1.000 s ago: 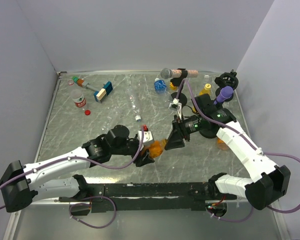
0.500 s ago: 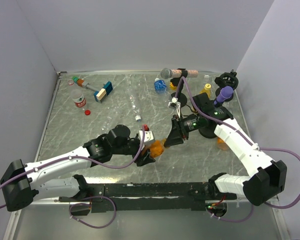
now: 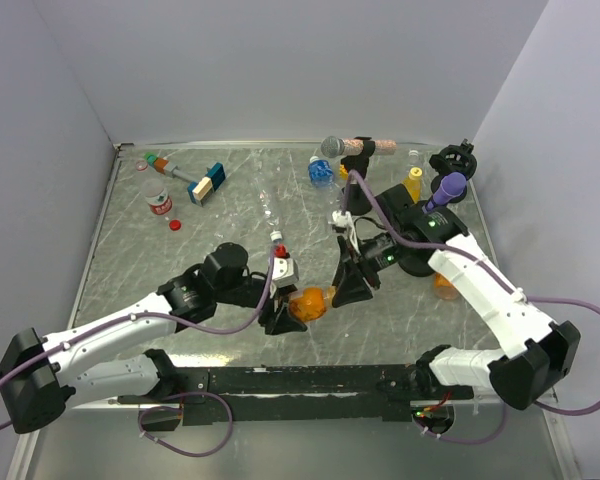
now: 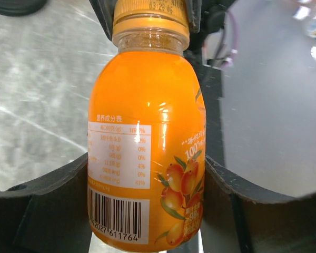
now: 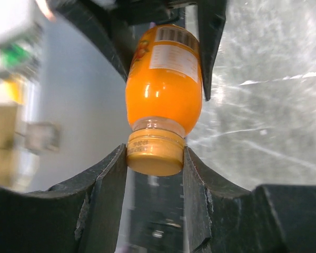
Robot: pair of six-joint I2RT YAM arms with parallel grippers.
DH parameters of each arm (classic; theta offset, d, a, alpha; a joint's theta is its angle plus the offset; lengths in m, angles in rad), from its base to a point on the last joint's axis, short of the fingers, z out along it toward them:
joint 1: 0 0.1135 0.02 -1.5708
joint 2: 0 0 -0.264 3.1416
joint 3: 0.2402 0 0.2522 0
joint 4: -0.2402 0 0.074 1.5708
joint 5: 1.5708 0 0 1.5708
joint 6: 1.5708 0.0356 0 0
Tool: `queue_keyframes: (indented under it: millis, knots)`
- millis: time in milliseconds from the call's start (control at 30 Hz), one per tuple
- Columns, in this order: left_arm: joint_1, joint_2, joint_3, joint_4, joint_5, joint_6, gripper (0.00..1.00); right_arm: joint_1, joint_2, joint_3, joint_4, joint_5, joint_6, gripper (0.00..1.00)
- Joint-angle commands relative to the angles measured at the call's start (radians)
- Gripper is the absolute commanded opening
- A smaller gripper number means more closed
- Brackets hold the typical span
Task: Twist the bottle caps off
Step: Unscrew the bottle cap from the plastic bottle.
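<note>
Grey marbled surface (image 3: 130,262), contents listed from the left. Far left: small clear bottle with red label (image 3: 160,203); loose red cap (image 3: 175,224) near it on the surface; blue-and-tan block (image 3: 208,184) on a stick, further back. Near centre: left arm (image 3: 130,325), left jaws grasping the body of the squat orange bottle (image 3: 308,303), one finger against each side at the label end. This bottle lies sideways between the two arms, neck toward the right. Orange cap (image 5: 154,153) sits on its neck; right jaws clenched on it, a finger touching each side; right arm (image 3: 480,290) behind. Far centre: grey microphone (image 3: 332,147), blue-labelled bottle (image 3: 320,170). Far right: yellow bottle (image 3: 413,180), purple microphone (image 3: 448,187).
</note>
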Motion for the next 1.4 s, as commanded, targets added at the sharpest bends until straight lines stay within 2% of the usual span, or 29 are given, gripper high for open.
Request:
queue_keyframes:
  millis: [0,133,233,300,533,600,700,767,833,900,1000,1133,1267,1367]
  knots:
    - [0.026,0.008,0.004,0.122,0.144,-0.076,0.17,0.11,-0.095,0.044,0.072,0.036,-0.237,0.0]
    - [0.042,0.009,-0.004,0.14,0.143,-0.087,0.17,0.168,-0.12,0.077,0.068,0.186,-0.314,0.0]
    - [0.042,0.023,-0.005,0.153,0.123,-0.099,0.17,0.245,-0.152,0.038,0.117,0.393,-0.355,0.0]
    - [0.042,0.034,-0.013,0.183,0.101,-0.131,0.17,0.269,-0.166,0.015,0.151,0.477,-0.357,0.0]
    - [0.023,0.023,-0.073,0.277,0.028,-0.173,0.15,0.268,-0.188,-0.035,0.19,0.433,-0.256,0.0]
    - [0.014,0.012,-0.076,0.262,-0.001,-0.157,0.15,0.247,-0.198,-0.069,0.215,0.404,-0.207,0.09]
    - [-0.021,0.006,-0.067,0.207,-0.061,-0.125,0.15,0.187,-0.23,-0.092,0.235,0.314,-0.129,0.58]
    - [-0.05,0.012,-0.062,0.165,-0.125,-0.102,0.15,0.127,-0.264,-0.088,0.252,0.223,-0.08,0.83]
    - [-0.081,0.02,-0.057,0.14,-0.184,-0.087,0.15,0.053,-0.292,-0.065,0.253,0.142,-0.031,0.94]
    - [-0.108,0.02,-0.054,0.121,-0.237,-0.079,0.15,-0.04,-0.326,-0.055,0.267,0.073,0.031,0.99]
    - [-0.142,0.011,-0.048,0.111,-0.32,-0.074,0.15,-0.128,-0.376,-0.112,0.331,0.004,0.149,0.99]
    - [-0.19,-0.011,-0.041,0.113,-0.444,-0.062,0.15,-0.177,-0.453,-0.231,0.436,0.101,0.34,0.99]
    - [-0.239,0.004,-0.018,0.105,-0.592,-0.045,0.14,-0.186,-0.39,-0.201,0.302,0.051,0.312,0.99]
    - [-0.28,0.034,0.004,0.107,-0.684,-0.033,0.14,-0.212,-0.329,-0.183,0.25,-0.019,0.364,0.99]
